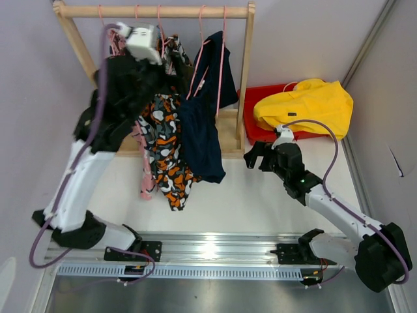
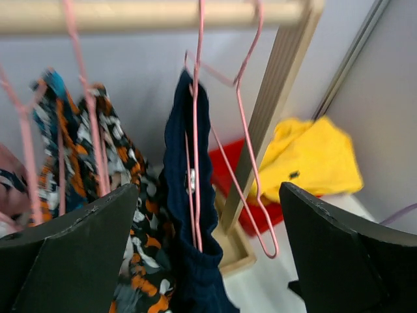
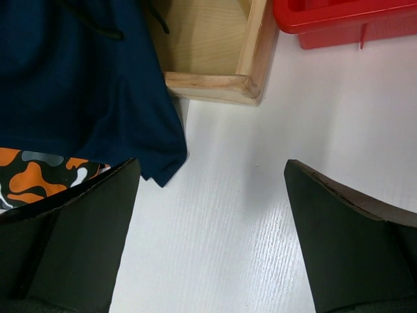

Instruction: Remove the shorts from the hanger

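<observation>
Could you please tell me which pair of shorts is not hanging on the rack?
The yellow shorts: they lie bunched on the red bin right of the rack, while the navy shorts and camouflage shorts hang on pink hangers.

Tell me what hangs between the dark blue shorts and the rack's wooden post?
An empty pink hanger hangs between the navy shorts and the wooden post. The left wrist view shows it clearly.

Five pairs of soft fabric shorts: navy (image 1: 202, 130), orange-black-white camouflage (image 1: 171, 169), blue-orange-white patterned (image 2: 49, 111), pink (image 1: 144, 186), yellow (image 1: 306, 104). Five pink wire hangers (image 2: 200, 39), one bare. One wooden rack (image 1: 156, 11). One red plastic bin (image 1: 260, 134), far right. Two black-and-white robot arms (image 1: 85, 182).
</observation>
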Robot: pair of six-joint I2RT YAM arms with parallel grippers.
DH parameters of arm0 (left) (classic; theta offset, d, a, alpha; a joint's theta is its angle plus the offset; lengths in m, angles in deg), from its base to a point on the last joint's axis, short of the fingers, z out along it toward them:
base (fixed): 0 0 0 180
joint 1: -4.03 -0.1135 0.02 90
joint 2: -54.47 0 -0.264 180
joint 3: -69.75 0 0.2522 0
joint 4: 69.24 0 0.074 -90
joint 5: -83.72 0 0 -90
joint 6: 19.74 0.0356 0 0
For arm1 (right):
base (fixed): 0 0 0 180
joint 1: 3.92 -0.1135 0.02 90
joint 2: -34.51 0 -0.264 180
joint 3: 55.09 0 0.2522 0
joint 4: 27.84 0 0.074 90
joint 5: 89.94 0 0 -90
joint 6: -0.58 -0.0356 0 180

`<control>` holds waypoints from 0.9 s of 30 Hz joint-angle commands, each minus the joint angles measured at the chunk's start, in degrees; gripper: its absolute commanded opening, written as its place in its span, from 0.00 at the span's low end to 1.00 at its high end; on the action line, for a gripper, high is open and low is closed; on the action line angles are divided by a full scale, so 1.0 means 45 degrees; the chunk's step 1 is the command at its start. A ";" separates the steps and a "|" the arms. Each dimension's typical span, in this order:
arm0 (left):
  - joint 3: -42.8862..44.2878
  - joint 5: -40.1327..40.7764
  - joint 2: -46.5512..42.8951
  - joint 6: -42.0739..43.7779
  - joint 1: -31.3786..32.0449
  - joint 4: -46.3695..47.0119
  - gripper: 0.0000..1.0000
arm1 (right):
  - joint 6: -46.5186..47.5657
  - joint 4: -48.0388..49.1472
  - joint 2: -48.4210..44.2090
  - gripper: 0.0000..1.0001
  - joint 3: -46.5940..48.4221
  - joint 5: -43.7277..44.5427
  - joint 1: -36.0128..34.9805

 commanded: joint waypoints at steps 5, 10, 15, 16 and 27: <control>-0.0444 -0.0101 0.2074 0.0277 -0.0322 0.0214 0.95 | 0.0135 -0.0386 -0.1303 0.99 -0.0490 0.0924 -0.0056; 0.0083 -0.0121 0.3014 0.0161 -0.0634 0.0019 0.93 | 0.0154 -0.0912 -0.1832 0.99 -0.0919 0.1159 -0.0056; -0.0443 0.0016 0.3191 0.0004 -0.0752 0.0330 0.76 | 0.0252 -0.1030 -0.2145 0.99 -0.1154 0.1198 -0.0056; -0.0676 0.0074 0.3171 -0.0055 -0.0752 0.0370 0.67 | 0.0271 -0.1011 -0.2146 1.00 -0.1174 0.1198 -0.0075; -0.0309 0.0055 0.3600 0.0023 -0.0889 0.0098 0.00 | 0.0213 -0.0718 -0.1970 0.99 -0.1389 0.1159 -0.0056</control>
